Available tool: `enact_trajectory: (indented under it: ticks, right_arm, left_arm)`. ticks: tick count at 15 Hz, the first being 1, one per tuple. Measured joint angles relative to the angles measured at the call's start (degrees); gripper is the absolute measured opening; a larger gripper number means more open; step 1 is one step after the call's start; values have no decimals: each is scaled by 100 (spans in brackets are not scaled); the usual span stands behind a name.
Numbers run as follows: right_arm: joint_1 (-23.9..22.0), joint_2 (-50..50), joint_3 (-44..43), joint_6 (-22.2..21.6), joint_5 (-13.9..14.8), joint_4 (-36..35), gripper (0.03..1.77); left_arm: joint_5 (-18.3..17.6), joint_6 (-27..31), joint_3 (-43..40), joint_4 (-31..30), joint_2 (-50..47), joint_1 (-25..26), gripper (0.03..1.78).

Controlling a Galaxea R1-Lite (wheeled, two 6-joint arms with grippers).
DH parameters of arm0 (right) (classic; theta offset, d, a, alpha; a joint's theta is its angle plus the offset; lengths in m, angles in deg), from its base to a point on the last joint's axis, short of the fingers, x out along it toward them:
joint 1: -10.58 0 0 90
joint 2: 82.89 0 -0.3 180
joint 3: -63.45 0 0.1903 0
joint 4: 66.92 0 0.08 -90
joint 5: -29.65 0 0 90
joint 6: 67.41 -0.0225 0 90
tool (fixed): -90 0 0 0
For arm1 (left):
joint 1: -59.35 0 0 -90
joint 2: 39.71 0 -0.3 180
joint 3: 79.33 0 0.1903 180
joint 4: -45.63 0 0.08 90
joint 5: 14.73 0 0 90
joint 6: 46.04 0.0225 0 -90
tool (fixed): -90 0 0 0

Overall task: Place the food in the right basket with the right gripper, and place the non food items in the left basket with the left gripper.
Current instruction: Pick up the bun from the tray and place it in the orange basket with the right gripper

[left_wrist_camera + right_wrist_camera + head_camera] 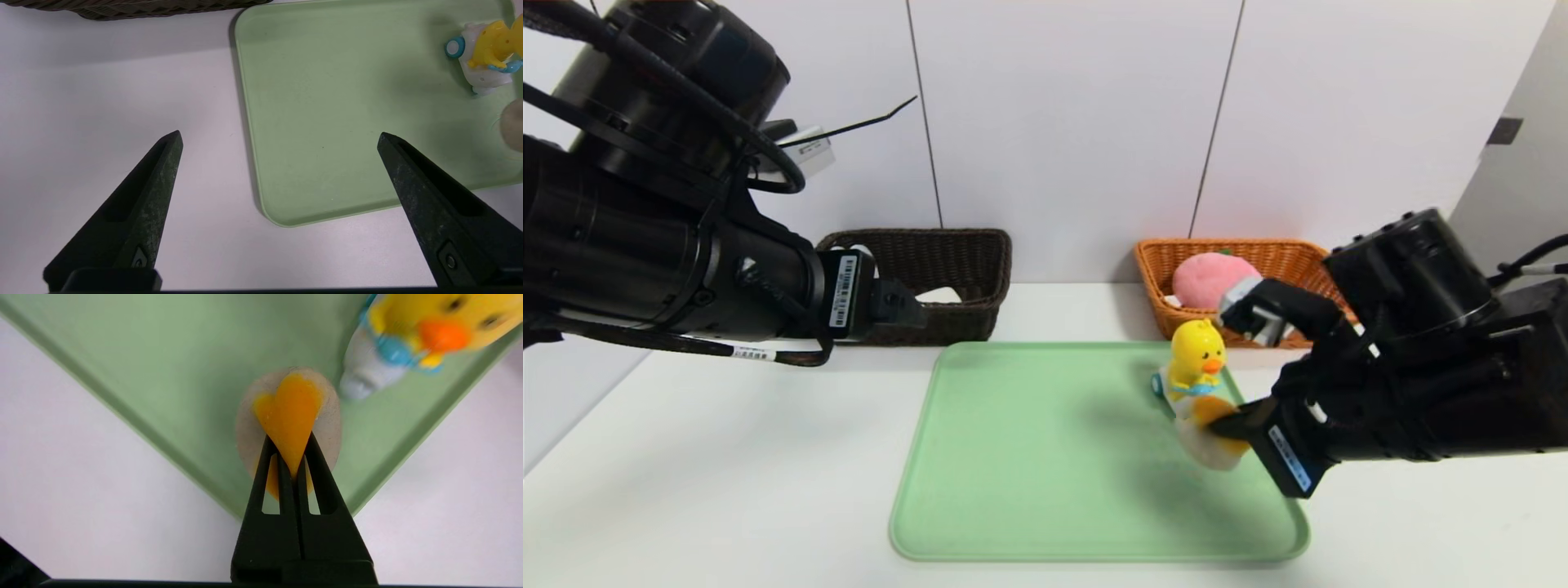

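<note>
Two thin fingers of the right pincer pinch the toy fried egg by its yolk tip, above the green tray's corner: light, stiff, likely slippery. Left pincer hangs wide over the tabletop.

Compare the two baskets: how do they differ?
The left basket is dark brown; the right basket is orange. The left basket shows only something pale inside; the right basket holds a pink plush. Both are woven and stand against the wall behind the tray.
</note>
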Motion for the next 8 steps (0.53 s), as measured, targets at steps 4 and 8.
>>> enact_trajectory:
  ticks: [4,8]
  right_arm:
    - [-414,450,-375,-15,11,-736,6]
    - [-1337,318,-1208,-37,-11,-885,5]
  left_arm:
    - [1,0,0,0,0,-2,169]
    - [0,5,4,0,5,-5,169]
